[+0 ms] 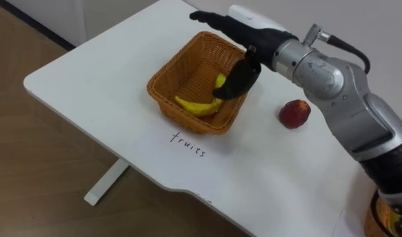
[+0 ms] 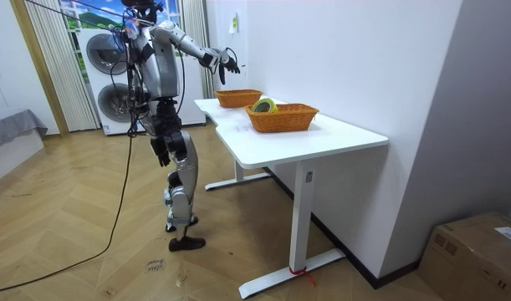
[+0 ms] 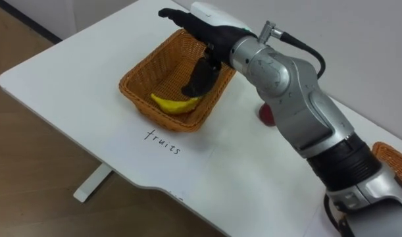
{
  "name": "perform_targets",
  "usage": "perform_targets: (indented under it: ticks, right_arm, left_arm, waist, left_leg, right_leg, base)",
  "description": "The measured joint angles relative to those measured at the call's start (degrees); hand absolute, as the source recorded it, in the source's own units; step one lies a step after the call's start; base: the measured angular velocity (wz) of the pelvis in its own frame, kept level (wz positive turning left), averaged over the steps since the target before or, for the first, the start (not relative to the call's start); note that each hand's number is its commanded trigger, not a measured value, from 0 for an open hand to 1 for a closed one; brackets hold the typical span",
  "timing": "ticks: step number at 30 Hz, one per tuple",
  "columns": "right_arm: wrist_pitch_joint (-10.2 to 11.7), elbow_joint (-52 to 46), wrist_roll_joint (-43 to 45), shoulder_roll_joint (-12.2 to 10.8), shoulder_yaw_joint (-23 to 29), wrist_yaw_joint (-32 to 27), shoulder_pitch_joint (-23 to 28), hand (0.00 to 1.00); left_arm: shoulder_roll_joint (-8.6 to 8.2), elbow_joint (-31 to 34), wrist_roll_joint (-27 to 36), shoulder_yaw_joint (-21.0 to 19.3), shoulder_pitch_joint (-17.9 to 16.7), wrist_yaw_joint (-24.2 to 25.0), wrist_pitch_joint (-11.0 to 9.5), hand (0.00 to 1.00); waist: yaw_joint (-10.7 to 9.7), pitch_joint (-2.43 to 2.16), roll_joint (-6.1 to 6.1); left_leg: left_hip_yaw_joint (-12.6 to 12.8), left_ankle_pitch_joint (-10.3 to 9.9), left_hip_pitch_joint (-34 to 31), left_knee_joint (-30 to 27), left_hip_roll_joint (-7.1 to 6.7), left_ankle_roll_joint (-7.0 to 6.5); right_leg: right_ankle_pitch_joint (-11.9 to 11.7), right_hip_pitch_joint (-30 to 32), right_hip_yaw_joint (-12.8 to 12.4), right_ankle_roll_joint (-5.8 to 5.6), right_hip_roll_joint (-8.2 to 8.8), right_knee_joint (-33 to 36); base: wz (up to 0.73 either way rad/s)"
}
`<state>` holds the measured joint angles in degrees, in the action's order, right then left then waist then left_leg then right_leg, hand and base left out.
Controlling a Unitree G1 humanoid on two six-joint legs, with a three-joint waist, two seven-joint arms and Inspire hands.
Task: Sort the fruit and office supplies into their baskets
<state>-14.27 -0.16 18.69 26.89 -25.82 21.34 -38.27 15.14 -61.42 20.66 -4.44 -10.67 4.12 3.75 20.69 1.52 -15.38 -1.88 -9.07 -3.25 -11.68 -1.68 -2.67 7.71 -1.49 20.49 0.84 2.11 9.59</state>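
A brown wicker basket [image 1: 162, 74] stands on the white table [image 1: 89, 72], with "fruits" handwritten on the tabletop in front of it. A yellow banana [image 1: 195, 105] lies inside, against the near right wall. My right hand [image 1: 237, 29] hovers over the basket's far right corner, open, fingers stretched out and thumb hanging down just above the banana. A red fruit [image 1: 294, 113] lies on the table to the right of the basket. In the room view my left hand [image 2: 158, 150] hangs by my hip.
A second wicker basket [image 3: 391, 155] sits at the right end of the table and holds a roll of tape [image 2: 264, 105] in the room view. The table's left edge drops to wooden floor. I stand at the table's long side, near a washing machine [image 2: 103, 54].
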Motion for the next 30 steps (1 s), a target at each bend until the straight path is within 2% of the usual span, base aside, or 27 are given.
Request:
perform_targets:
  ticks: [11, 19, 22, 24, 28, 30]
  right_arm:
    - [0.0, 0.5, -0.2, 0.0, 0.1, -0.5, 0.0, 0.00]
    - [1.3, 2.8, -6.0, 0.0, 3.1, -5.9, 0.2, 0.00]
    - [2.5, 2.7, -8.0, 0.0, 5.0, -9.4, 0.9, 0.00]
    - [3.4, 2.6, -8.1, 0.0, 7.0, -13.1, 2.1, 0.00]
    - [5.1, 2.3, -8.4, -0.1, 9.8, -19.4, 4.2, 0.00]
    - [6.1, 2.6, -10.1, -0.3, 10.1, -22.9, 4.2, 0.00]
  left_arm:
    - [0.02, 0.0, 0.0, 0.0, -0.1, 0.0, 0.0, 0.00]
    - [-0.13, 0.3, 0.0, -1.1, -0.4, -0.1, 0.0, 0.00]
    - [-0.33, 0.9, 0.0, -1.1, -0.4, -0.2, 0.0, 0.00]
    - [-1.14, 1.7, -0.1, -1.0, -0.8, -0.8, 0.0, 0.00]
    - [-2.62, 2.4, -0.1, -0.9, -1.9, -1.2, 0.0, 0.00]
    - [-3.02, 2.8, -0.1, -0.6, -2.7, -1.2, 0.0, 0.00]
  waist:
    - [-0.4, -0.11, -0.15]
    - [-1.9, -0.08, -0.04]
    - [-2.3, -0.06, 0.19]
    - [-3.2, -0.16, 1.33]
    - [-3.4, -0.29, 3.74]
    - [-4.6, -0.40, 4.83]
  left_leg:
    - [-0.2, 0.0, 0.0, -0.1, -0.03, -0.01]
    - [-0.3, 0.0, 0.2, -0.2, -0.04, 0.00]
    - [-0.3, -0.1, 0.1, -0.3, -0.04, -0.04]
    - [-0.7, -0.6, -0.3, -1.8, -0.09, -0.26]
    - [-0.3, -0.7, -0.1, -1.9, -0.30, -0.49]
    - [0.0, -0.7, 0.0, -1.9, -0.29, -0.51]
  right_leg:
    - [0.0, -0.1, 0.2, 0.00, -0.02, 0.0]
    - [0.0, -0.4, 0.0, 0.00, -0.03, -0.1]
    - [0.0, -0.4, 0.1, 0.00, -0.02, 0.0]
    - [0.0, -0.6, 0.2, -0.04, -0.02, 0.0]
    - [-0.2, -0.6, 0.1, -0.26, 0.26, 0.1]
    - [-0.2, -0.6, 0.1, -0.26, 0.31, 0.1]
  base:
    - [0.00]
    - [0.01]
    - [0.01]
    - [0.12]
    - [-0.04]
    - [-0.09]
